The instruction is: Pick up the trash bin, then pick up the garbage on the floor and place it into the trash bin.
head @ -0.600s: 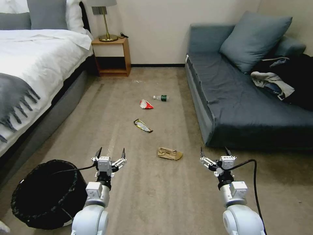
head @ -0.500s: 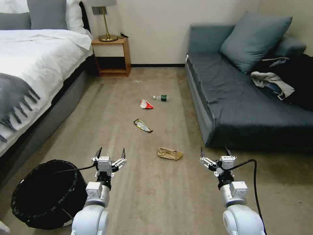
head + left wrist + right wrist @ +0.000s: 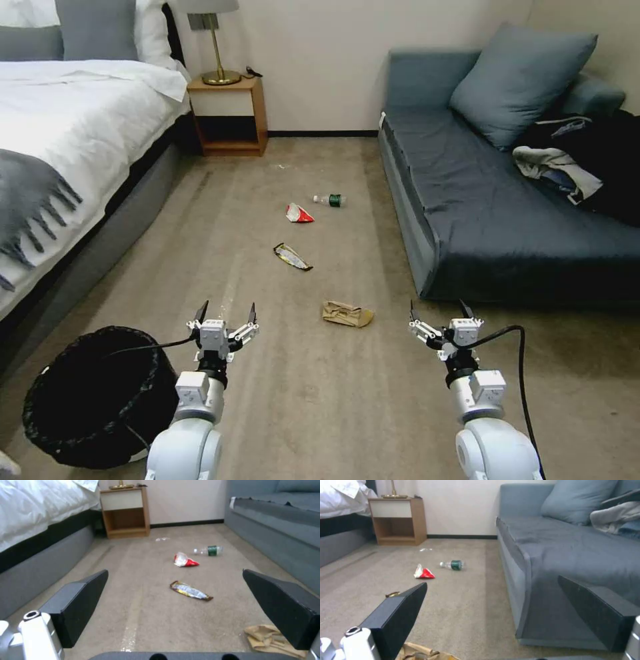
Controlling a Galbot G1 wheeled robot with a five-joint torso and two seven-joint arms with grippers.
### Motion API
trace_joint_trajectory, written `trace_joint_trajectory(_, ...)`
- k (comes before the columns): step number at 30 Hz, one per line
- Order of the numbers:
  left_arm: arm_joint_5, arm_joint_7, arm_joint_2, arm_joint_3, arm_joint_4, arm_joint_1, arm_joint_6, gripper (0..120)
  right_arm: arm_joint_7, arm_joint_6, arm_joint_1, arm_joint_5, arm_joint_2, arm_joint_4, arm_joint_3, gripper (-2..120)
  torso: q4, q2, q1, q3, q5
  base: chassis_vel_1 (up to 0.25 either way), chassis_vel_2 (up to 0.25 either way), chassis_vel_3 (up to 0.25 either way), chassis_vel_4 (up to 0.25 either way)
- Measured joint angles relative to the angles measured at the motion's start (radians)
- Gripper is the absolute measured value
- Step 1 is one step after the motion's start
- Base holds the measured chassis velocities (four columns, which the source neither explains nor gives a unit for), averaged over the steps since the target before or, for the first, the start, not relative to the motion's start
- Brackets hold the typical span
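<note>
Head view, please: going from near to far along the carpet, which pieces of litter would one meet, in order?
Crumpled brown paper bag → yellow-black snack wrapper → red-white packet → clear plastic bottle with a green label.

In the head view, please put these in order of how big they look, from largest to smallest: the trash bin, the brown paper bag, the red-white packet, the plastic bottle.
1. trash bin, by far the largest, though also nearest the camera.
2. brown paper bag.
3. red-white packet and plastic bottle: they look alike in size, and both lie farthest away, so I leave them unranked.
</note>
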Motion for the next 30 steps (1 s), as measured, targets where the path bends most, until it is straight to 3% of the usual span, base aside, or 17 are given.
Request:
trace_joint_trajectory(11, -0.031, 0.0, -0.001, -0.014, 0.0, 0.003, -0.011, 100, 0.001, 0.015, -0.002, -0.001, 0.001, -0.002, -0.002, 100, 0.0, 0.0, 0.0, 0.0, -0.0001, 0.0, 0.0, 0.0, 0.0)
trace_joint_trajectory(14, -0.104, -0.002, -0.003, -0.047, 0.006, 0.01, -0.044, 100, 0.009, 0.075, -0.014, -0.009, 0.009, -0.021, -0.02, 100, 0.0, 0.0, 0.0, 0.0, 0.0, 0.0, 0.0, 0.0, 0.0)
trace_joint_trajectory(17, -0.226, -0.008, -0.006, -0.103, 0.017, 0.022, -0.1, 100, 0.028, 0.193, -0.039, -0.026, 0.023, -0.057, -0.052, 100, 0.0001, 0.0, 0.0, 0.0, 0.0, 0.0, 0.0, 0.0, 0.0)
trace_joint_trajectory(18, -0.226, -0.008, -0.006, -0.103, 0.017, 0.022, -0.1, 100, 0.028, 0.193, -0.039, -0.026, 0.023, -0.057, -0.052, 100, 0.0001, 0.0, 0.0, 0.0, 0.0, 0.0, 0.0, 0.0, 0.0)
trace_joint_trajectory(20, -0.286, 0.004, -0.006, -0.137, 0.022, 0.034, -0.146, 100, 0.041, 0.275, -0.056, -0.038, 0.033, -0.083, -0.075, 100, 0.0003, 0.0, 0.0, 0.0, -0.0002, 0.0, 0.0, 0.0, 0.0)
trace_joint_trajectory(24, -0.284, 0.034, -0.001, -0.15, 0.022, 0.049, -0.185, 100, 0.047, 0.332, -0.055, -0.054, 0.032, -0.095, -0.081, 100, 0.0003, 0.0, 0.0, 0.0, -0.0005, 0.0, 0.0, 0.0, 0.0)
trace_joint_trajectory(30, -0.251, 0.049, 0.01, -0.152, 0.011, 0.052, -0.201, 100, 0.046, 0.336, -0.052, -0.11, 0.031, -0.079, -0.064, 100, 0.0001, 0.0, 0.0, 0.0, 0.0, 0.0, 0.0, 0.0, 0.0)
